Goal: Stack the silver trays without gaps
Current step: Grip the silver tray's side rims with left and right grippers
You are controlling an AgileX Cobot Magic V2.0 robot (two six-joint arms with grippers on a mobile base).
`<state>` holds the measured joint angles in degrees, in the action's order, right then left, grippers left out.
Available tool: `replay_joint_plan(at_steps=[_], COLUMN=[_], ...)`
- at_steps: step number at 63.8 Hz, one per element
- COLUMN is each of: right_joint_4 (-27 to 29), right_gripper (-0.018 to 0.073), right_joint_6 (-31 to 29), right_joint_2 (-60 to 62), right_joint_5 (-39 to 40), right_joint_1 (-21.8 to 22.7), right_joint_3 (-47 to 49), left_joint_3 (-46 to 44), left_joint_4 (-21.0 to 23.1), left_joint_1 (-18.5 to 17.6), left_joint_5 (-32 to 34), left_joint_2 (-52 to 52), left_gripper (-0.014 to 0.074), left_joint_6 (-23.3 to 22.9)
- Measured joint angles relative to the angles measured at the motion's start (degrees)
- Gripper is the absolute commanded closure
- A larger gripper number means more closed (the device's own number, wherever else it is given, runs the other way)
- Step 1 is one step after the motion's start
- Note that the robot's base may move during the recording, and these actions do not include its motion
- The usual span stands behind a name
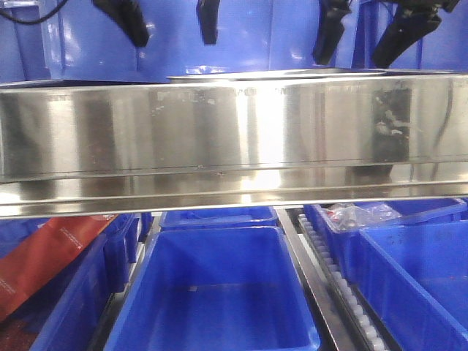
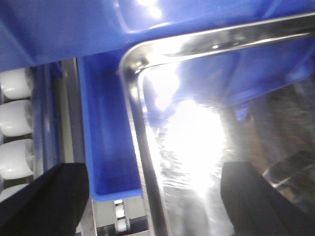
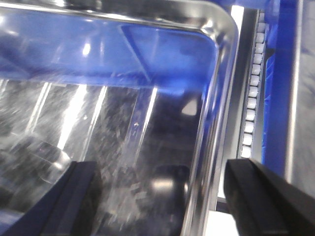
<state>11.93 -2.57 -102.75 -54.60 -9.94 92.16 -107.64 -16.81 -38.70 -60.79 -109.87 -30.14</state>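
Jaws of the left gripper (image 2: 152, 169) are standing wide apart, gripping nothing; the left rim of the tray (image 2: 197, 162) is running between them, so one jaw is hovering over the tray floor and the other outside it. The tray is lying over a blue bin (image 2: 106, 137), whose wall is showing just beside that rim, with white rollers (image 2: 15, 113) farther left. The right gripper (image 3: 160, 167) is likewise spread open and holding nothing, straddling the tray's right rim near its rounded far corner. From the front, a long steel rail (image 1: 234, 131) is hiding nearly all of the tray; only a thin rim is peeking over it, under both grippers. Whether a second tray is lying beneath is impossible to tell. More bins (image 1: 219, 292) are sitting below the rail.
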Motion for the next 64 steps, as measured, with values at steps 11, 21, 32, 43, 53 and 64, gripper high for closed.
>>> replay_joint_plan(at_steps=[11,21,32,43,53,64], right_joint_4=[-0.79,-1.83,-2.27,-2.27,-2.27,-2.27], right_gripper=[0.0157,0.0157,0.0157,0.0157,0.0157,0.0157], right_joint_6=[0.0,0.0,0.0,0.0,0.0,0.0], right_joint_2=[-1.2,-1.93,-2.19,-2.19,-2.63,-3.46], right_joint_5=[0.6,1.33,2.05,2.64,2.87,2.94], right_joint_1=[0.0,0.0,0.0,0.0,0.0,0.0], right_joint_3=[0.0,0.0,0.0,0.0,0.0,0.0], left_joint_3=[0.0,0.0,0.0,0.0,0.0,0.0], left_joint_4=[0.6,1.83,2.21,2.21,2.21,2.21], left_joint_1=[0.22,0.22,0.22,0.31,0.31,0.31], left_joint_5=[0.0,0.0,0.61,1.27,1.27,1.27], left_joint_2=[-1.69,-3.33,-3.84,-3.99,-4.36,-4.59], left_gripper=[0.0142,0.0142,0.0142,0.0148,0.0183,0.0197], left_joint_6=[0.0,0.0,0.0,0.0,0.0,0.0])
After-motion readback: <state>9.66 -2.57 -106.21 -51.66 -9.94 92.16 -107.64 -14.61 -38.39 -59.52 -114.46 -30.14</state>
